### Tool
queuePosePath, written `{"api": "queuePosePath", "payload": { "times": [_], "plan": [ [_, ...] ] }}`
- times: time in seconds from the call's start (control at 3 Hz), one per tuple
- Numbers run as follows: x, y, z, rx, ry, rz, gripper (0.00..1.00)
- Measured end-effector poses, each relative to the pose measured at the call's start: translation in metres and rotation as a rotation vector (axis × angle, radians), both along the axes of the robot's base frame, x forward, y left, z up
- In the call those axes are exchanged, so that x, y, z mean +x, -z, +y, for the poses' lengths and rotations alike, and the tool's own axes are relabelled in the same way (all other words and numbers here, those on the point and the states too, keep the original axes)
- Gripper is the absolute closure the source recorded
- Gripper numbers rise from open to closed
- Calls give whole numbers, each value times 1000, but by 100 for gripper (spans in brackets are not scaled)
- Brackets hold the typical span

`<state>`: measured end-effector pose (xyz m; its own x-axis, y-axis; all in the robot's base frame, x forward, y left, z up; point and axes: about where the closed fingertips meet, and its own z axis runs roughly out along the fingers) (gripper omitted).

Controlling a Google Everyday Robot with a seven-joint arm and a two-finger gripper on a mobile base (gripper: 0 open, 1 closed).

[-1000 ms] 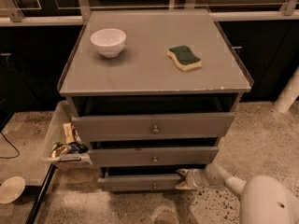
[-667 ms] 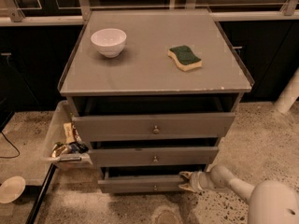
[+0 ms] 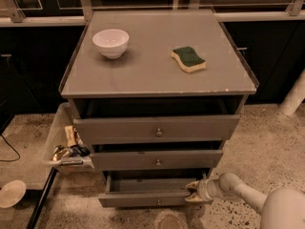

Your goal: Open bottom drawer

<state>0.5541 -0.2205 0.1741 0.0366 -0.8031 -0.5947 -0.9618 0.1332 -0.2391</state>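
The grey cabinet has three drawers. The bottom drawer (image 3: pixel 143 198) is the narrowest, with a small round knob (image 3: pixel 158 202) at its centre, and stands pulled out, its inside showing. My gripper (image 3: pixel 191 192) sits at the drawer's right front corner, at the end of my white arm (image 3: pixel 238 190) that comes in from the lower right. Its fingertips touch the right end of the drawer front. The middle drawer (image 3: pixel 157 160) and top drawer (image 3: pixel 156 129) also stand slightly out.
A white bowl (image 3: pixel 110 43) and a green-and-yellow sponge (image 3: pixel 188 59) lie on the cabinet top. A clear bin of snack packets (image 3: pixel 66 144) stands left of the drawers. A white dish (image 3: pixel 10 193) lies on the speckled floor at lower left. A white post (image 3: pixel 293 97) stands at right.
The bottom drawer has slid further out toward me. My gripper has moved with it along its right front corner.
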Motion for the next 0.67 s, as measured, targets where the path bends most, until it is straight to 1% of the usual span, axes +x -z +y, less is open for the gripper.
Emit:
{"api": "queuePosePath", "payload": {
  "times": [0.33,0.67],
  "plan": [
    [0,0,0,0,0,0,90],
    [0,0,0,0,0,0,67]
  ]
}}
